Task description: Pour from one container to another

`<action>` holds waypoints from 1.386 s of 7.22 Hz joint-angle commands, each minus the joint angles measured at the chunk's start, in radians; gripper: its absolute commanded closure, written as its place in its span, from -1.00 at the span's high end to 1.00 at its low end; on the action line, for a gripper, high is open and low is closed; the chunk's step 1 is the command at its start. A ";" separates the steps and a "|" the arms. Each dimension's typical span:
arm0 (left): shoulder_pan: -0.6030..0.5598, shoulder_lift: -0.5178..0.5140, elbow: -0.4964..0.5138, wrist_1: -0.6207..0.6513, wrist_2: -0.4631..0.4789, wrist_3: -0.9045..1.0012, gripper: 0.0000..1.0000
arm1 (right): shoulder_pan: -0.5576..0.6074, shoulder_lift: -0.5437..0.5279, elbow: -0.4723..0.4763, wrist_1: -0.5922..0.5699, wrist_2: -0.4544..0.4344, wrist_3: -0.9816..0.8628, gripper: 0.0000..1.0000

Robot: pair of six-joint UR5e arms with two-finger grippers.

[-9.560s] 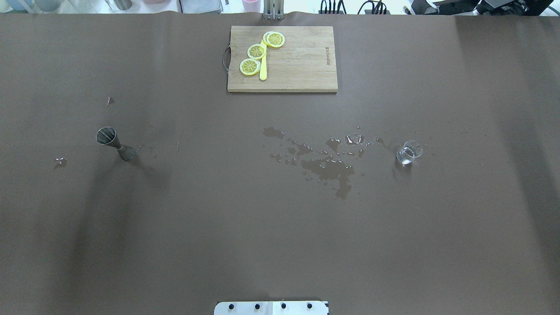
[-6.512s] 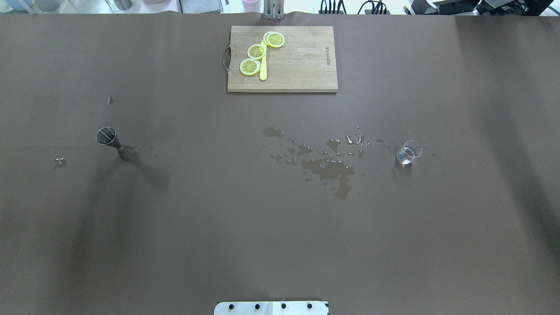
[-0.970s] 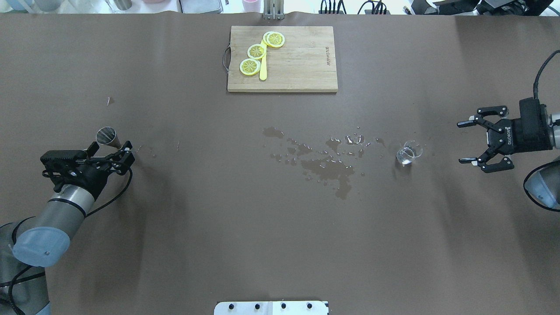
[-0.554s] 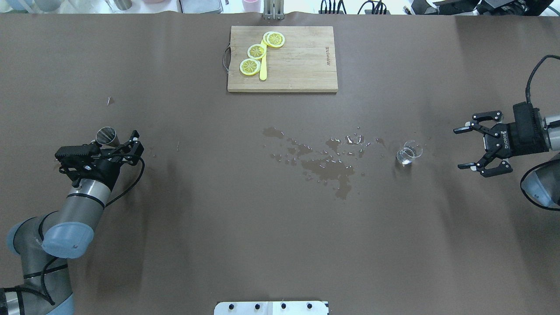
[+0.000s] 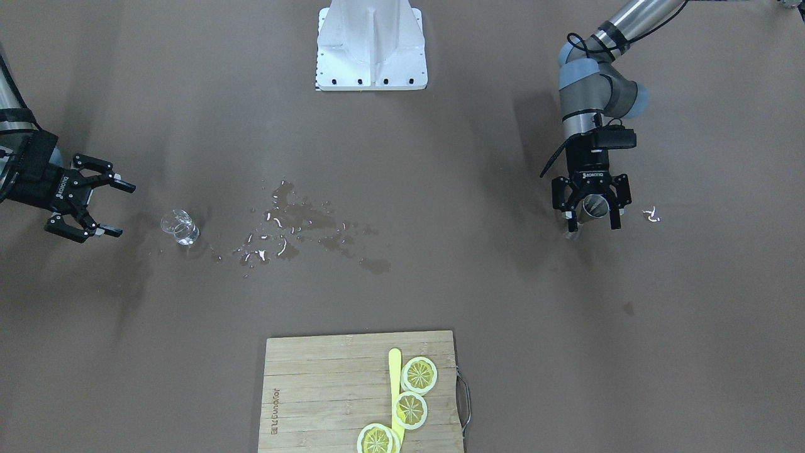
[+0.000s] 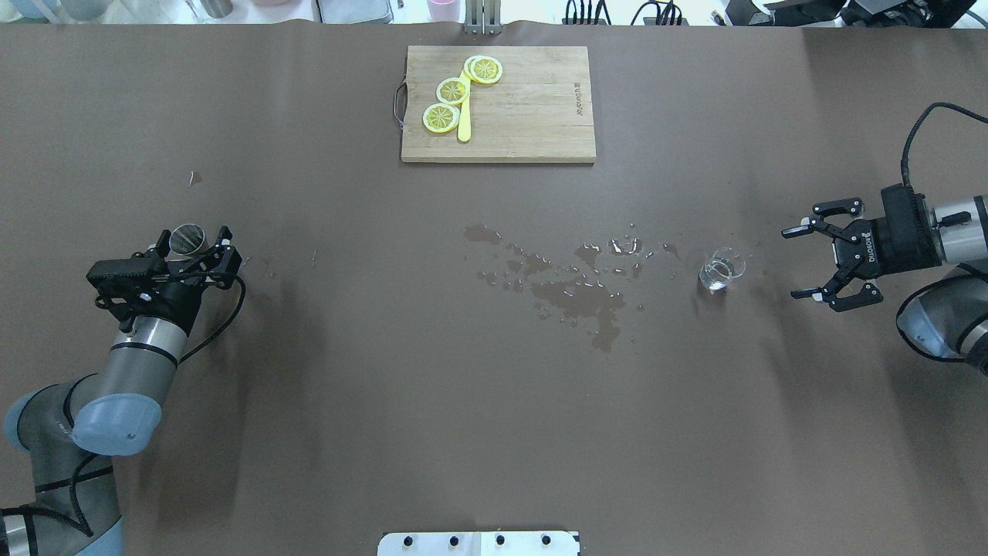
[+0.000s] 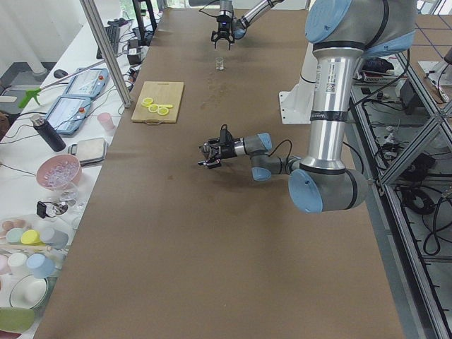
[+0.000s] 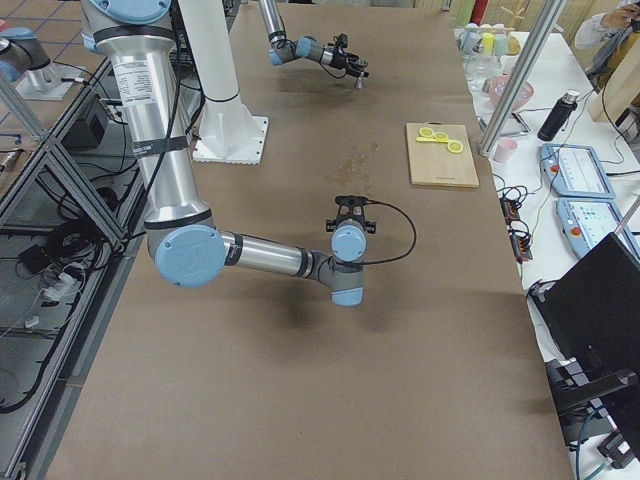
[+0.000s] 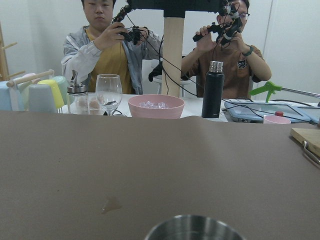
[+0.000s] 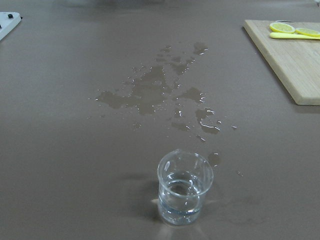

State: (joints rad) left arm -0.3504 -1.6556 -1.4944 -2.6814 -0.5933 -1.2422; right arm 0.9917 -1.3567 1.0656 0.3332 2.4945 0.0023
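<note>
On the worktop [image 6: 386, 401], the metal jigger [image 6: 186, 239] stood out at 9 o'clock. The left jaws were spread on either side of its rim, with no visible pinch. The glass [image 6: 722, 269], holding a little clear liquid, stood at 3 o'clock. The right jaws, spread wide, hung to its 3 o'clock side, apart from it. A puddle [image 6: 579, 297] lay between the two vessels.

This is a robotics lab. A long table [image 6: 309, 401] under a brown cover carries a white robot base plate [image 5: 371, 47] at 12 o'clock in the front-facing view. Aluminium frame posts [image 7: 106, 56] and blue-edged pendant tablets [image 7: 69, 111] line the side bench along the far edge. Beyond the far edge, two people [image 9: 105, 55] hold wired controllers [image 9: 131, 34].
</note>
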 commanded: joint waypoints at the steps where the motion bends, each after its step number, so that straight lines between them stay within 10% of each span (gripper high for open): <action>1: 0.001 -0.007 0.020 -0.001 0.001 -0.002 0.78 | -0.005 0.040 -0.064 0.062 0.015 0.005 1.00; 10: 0.022 -0.061 0.071 -0.003 0.105 -0.003 0.77 | -0.062 0.139 -0.223 0.116 -0.016 0.041 0.99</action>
State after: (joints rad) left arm -0.3346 -1.7075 -1.4334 -2.6840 -0.5041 -1.2454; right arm 0.9363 -1.2290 0.8498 0.4507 2.4874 0.0306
